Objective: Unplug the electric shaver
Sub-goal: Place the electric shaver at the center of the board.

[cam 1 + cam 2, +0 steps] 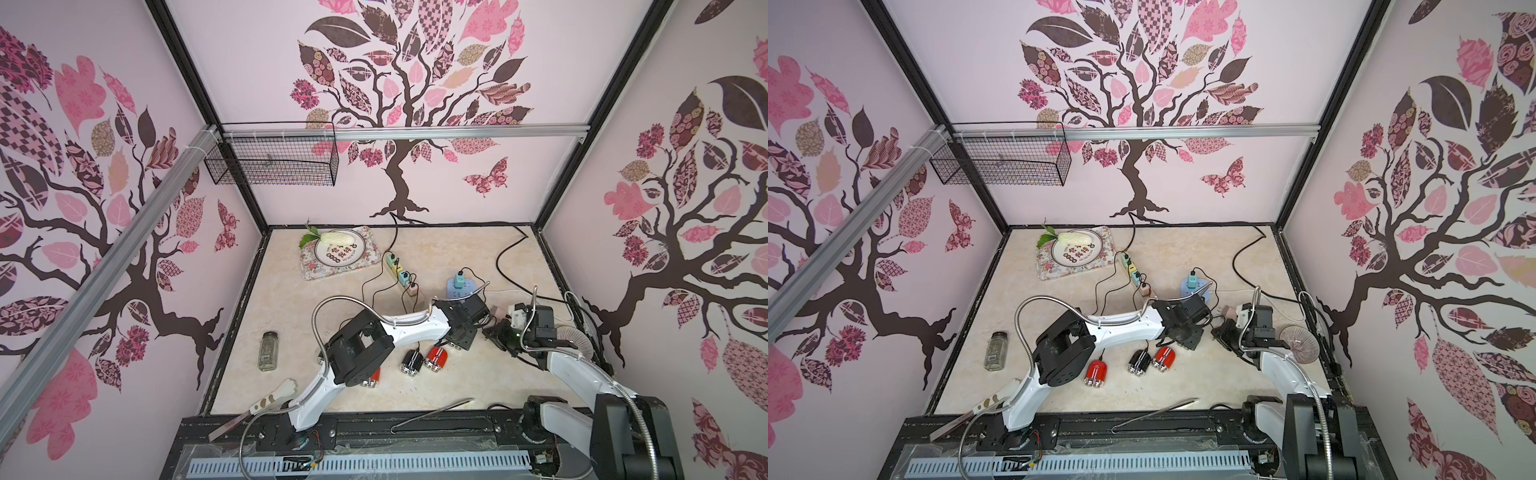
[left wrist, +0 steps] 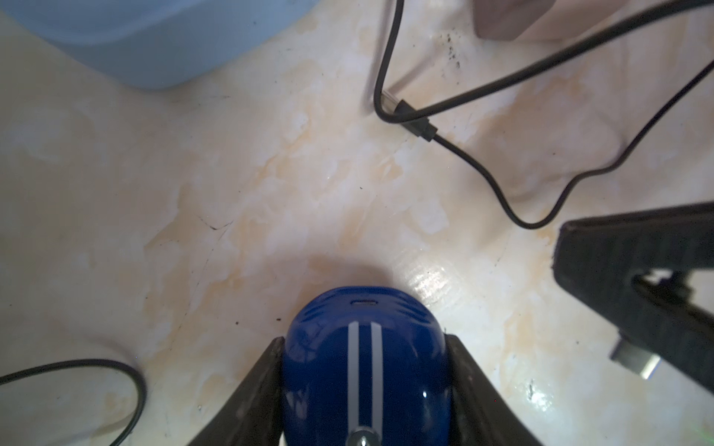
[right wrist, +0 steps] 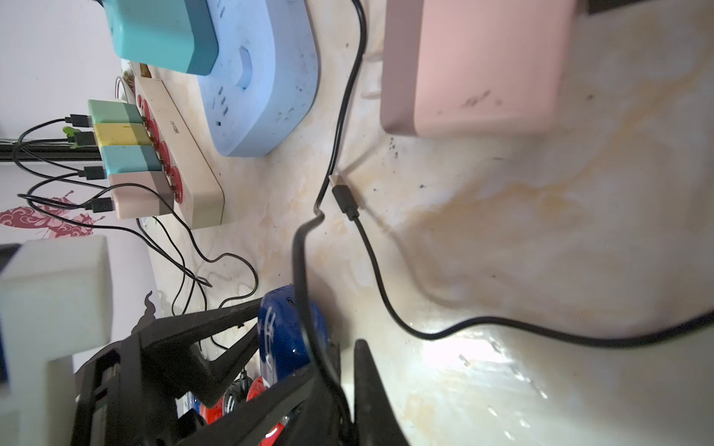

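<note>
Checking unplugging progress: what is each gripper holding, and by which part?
The left gripper clamps the blue shaver by its two sides. The right gripper pinches a black cable just behind its plug.

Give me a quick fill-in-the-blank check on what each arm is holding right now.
The shaver clamped in the left gripper is ___ with white stripes.
Its charging port is ___.
The metal plug sticks out of the ___ arm's fingers.
Missing words: blue; empty; right.
</note>
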Robot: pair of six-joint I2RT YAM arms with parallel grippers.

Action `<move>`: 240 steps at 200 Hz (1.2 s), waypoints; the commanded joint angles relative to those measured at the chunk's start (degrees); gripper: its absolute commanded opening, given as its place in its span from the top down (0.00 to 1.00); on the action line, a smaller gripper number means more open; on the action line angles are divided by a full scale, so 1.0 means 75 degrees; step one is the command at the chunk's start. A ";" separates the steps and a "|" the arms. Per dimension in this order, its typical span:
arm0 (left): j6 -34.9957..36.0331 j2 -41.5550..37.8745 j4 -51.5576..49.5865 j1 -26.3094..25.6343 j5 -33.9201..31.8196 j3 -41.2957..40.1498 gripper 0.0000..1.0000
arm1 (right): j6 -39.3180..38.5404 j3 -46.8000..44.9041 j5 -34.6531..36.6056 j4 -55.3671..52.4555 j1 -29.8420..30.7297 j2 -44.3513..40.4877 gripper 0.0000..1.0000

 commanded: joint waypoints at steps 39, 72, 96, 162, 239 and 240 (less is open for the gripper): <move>-0.0054 0.0305 -0.0267 -0.0075 -0.0142 0.0496 0.53 | -0.0091 0.0093 0.0089 0.0074 -0.0046 0.0054 0.90; -0.0065 0.0306 -0.0310 -0.0117 -0.0223 0.0511 0.46 | -0.0084 0.0103 0.0063 0.0078 -0.0046 0.0055 0.89; -0.0063 0.0323 -0.0296 -0.0129 -0.0146 0.0529 0.44 | -0.0099 0.0107 0.0029 0.0071 -0.0046 0.0054 0.86; -0.0110 0.0251 -0.0272 -0.0128 -0.0139 0.0496 0.38 | -0.0126 0.0133 0.0049 0.0002 -0.0046 0.0047 0.82; -0.0100 0.0161 -0.0274 -0.0129 -0.0163 0.0499 0.32 | -0.0167 0.0153 -0.0073 -0.0031 -0.0046 -0.0016 0.75; -0.0100 0.0157 -0.0275 -0.0130 -0.0158 0.0502 0.32 | -0.0170 0.0150 -0.0070 -0.0033 -0.0046 -0.0016 0.75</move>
